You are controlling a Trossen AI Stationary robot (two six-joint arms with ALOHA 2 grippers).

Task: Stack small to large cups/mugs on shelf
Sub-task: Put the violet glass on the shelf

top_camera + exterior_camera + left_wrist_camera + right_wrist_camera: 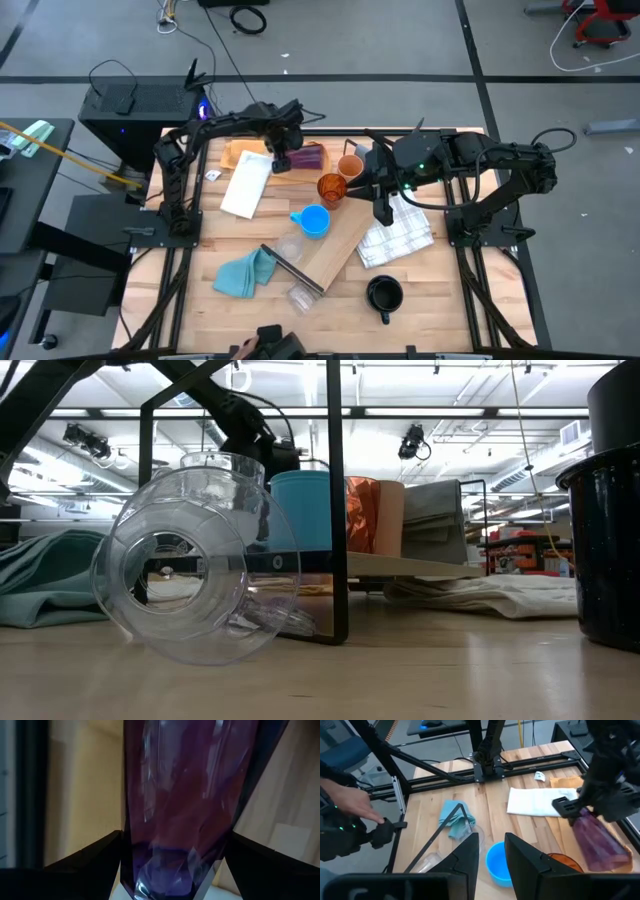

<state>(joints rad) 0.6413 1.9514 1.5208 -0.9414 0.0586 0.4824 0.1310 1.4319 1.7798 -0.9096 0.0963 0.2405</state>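
My left gripper (283, 152) is shut on the purple tumbler (308, 157) over the tan paper sheet (240, 152) at the far side. My right gripper (383, 212) is open and empty, above the shelf's far end beside the checked cloth (400, 235). The light-wood shelf (335, 250) lies slantwise mid-table. On or by its far end are the light blue mug (315, 221), the amber cup (332, 187) and the tan cup (350, 166). One clear cup (290, 247) is by the shelf's black end frame, and another (190, 570) lies on its side near the front. The black mug (384, 294) stands at the front right. My left gripper pinches the purple tumbler between its two fingers (95, 857), one on each side of the tumbler's body (150, 835) at its left end. The tumbler lies on its side, reaching away toward the table's right. I cannot tell whether it rests on the paper sheet.
A white cloth (247, 185) lies at the far left and a teal cloth (245, 272) at the front left. A person's hand (350, 802) shows beyond the table's front edge. Bare wood shows at the front middle.
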